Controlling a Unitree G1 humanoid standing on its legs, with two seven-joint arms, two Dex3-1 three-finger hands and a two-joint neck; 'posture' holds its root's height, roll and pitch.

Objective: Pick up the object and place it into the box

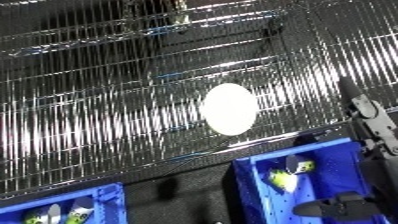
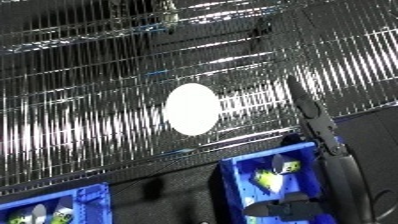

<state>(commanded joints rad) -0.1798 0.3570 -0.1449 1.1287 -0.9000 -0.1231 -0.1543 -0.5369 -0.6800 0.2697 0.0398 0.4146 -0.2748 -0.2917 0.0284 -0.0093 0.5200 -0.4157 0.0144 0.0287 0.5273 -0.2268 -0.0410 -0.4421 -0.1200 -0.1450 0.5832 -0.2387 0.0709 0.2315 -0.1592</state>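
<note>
A white oval object (image 1: 229, 109) lies on the wire shelf (image 1: 107, 100), near its front edge. Below the shelf stands a blue bin (image 1: 258, 192) holding a yellow-green and white item (image 1: 286, 176). My right forearm (image 2: 322, 131) comes in along the right side, down past the shelf front. A dark shape that looks like my right hand (image 1: 338, 205) hangs over the bin's near part, well below and to the right of the white object. My left hand is out of sight.
A second blue bin (image 1: 107, 197) with similar small yellow-green and white items (image 2: 51, 215) sits at the lower left. A dark gap separates the two bins. The shelf's wire grid glares brightly and runs across the whole upper view.
</note>
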